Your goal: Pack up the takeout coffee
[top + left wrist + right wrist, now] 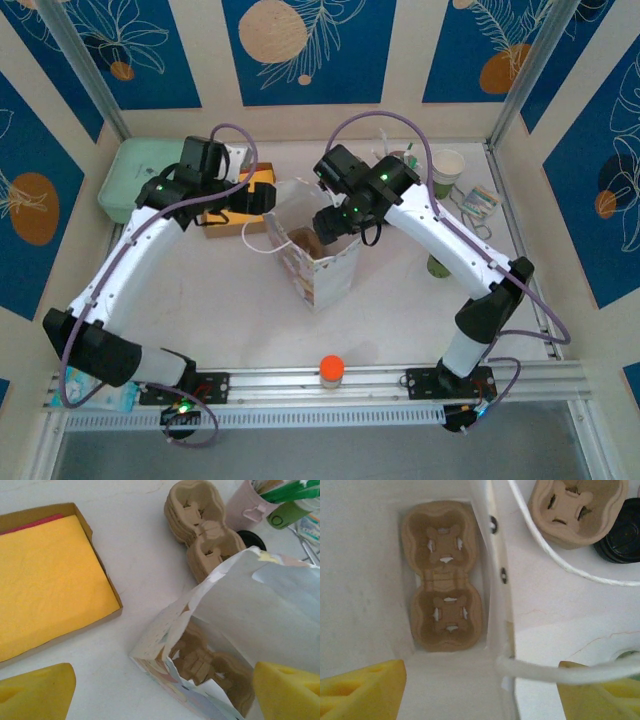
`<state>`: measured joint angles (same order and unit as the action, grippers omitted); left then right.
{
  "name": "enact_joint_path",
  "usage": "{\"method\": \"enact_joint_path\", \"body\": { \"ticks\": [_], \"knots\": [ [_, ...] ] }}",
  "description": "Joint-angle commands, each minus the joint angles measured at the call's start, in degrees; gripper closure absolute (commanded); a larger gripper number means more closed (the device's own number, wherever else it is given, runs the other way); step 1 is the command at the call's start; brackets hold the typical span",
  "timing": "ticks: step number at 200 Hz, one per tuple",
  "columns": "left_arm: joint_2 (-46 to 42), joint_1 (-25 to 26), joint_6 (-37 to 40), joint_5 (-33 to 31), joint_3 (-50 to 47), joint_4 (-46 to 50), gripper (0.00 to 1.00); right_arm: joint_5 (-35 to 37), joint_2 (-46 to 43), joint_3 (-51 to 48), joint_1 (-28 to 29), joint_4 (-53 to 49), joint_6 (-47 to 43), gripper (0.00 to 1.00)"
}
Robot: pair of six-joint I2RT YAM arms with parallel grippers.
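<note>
White tabletop (400,320) within blue-and-cream floral walls (330,60), aluminium rail (270,380) along near edge.

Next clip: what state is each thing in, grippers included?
Paper bag: upright, mouth open.
Cup carrier: flat on the bag's floor, both wells empty.
Carrier stack: nested, on the table outside the bag.
Black lid: beside the stack, not in the bag.
Cardboard tray: open, holding yellow paper.
Left gripper: open.
Right gripper: open, over the bag mouth.
</note>
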<state>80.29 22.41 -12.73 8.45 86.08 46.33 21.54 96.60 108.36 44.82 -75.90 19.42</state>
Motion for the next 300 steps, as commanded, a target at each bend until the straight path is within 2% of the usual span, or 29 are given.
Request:
{"method": "enact_joint_path", "body": {
  "ticks": [1,45,84,111,188,233,270,300],
  "knots": [
    [0.8,0.6,1.5,-0.7,1.7,1.9,0.10,-3.1,-2.0,-1.9,-1.2,2.7,-0.5,0.24],
    [-1.1,0.7,0.7,-0.2,0.0,1.0,0.12,-3.5,-3.5,-4.6,-1.3,4.2,-0.1,0.38],
    [-0.4,0.8,0.5,0.2,-0.4,1.2,0.16,-2.9,-3.6,-5.2,-1.4,4.3,0.1,0.57],
    [-0.6,1.1,0.5,0.2,-0.4,0.9,0.17,-1.4,-4.0,-4.6,-0.6,4.0,0.3,0.67],
    [-1.1,1.4,0.3,0.9,-0.5,0.3,0.18,-0.4,-6.0,-6.4,0.3,5.5,0.4,0.79],
    [-2.2,1.4,0.2,1.5,-0.2,-0.5,0.16,0.4,-6.9,-7.0,0.4,7.2,0.1,1.00],
    [-3.7,1.4,0.2,1.5,-0.2,-0.5,0.16,2.3,-9.3,-6.9,1.5,9.3,0.0,1.00],
    [-5.8,1.4,0.5,0.4,0.1,0.1,0.14,5.8,-14.0,-10.0,4.7,14.5,-0.6,1.00]
  ]
}}
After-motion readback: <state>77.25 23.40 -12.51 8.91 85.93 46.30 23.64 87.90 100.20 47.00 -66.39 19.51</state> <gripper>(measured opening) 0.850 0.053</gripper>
